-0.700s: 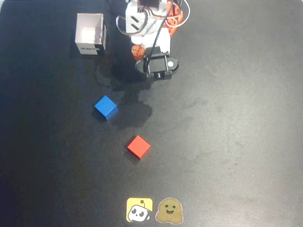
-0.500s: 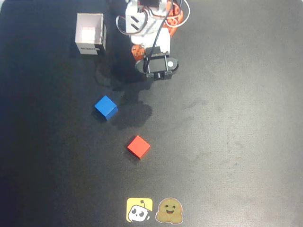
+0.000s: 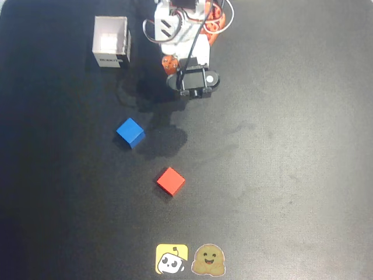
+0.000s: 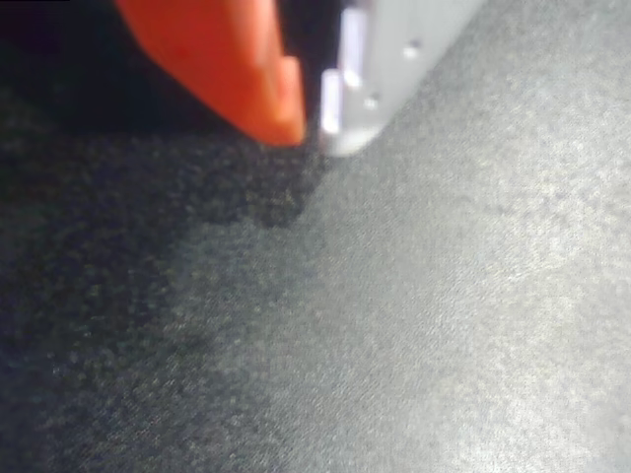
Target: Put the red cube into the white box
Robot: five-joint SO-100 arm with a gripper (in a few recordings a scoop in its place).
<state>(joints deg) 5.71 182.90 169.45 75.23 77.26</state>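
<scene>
**While arm sits parked: reach not started**

Hand (image 4: 314,123) has fingertips together, holding nothing, folded near the base. Red cube (image 3: 171,181) sits free on the worktop (image 3: 291,175), well apart from the white box (image 3: 111,42). Next: extend, open the hand, avoid the blue cube (image 3: 130,132).

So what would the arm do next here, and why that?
Probably reach forward over the mat toward the red cube. The gripper sits back near the arm's base with its fingertips together and nothing between them, the cube lies untouched lower in the overhead view, and the white box waits beside the base.
</scene>
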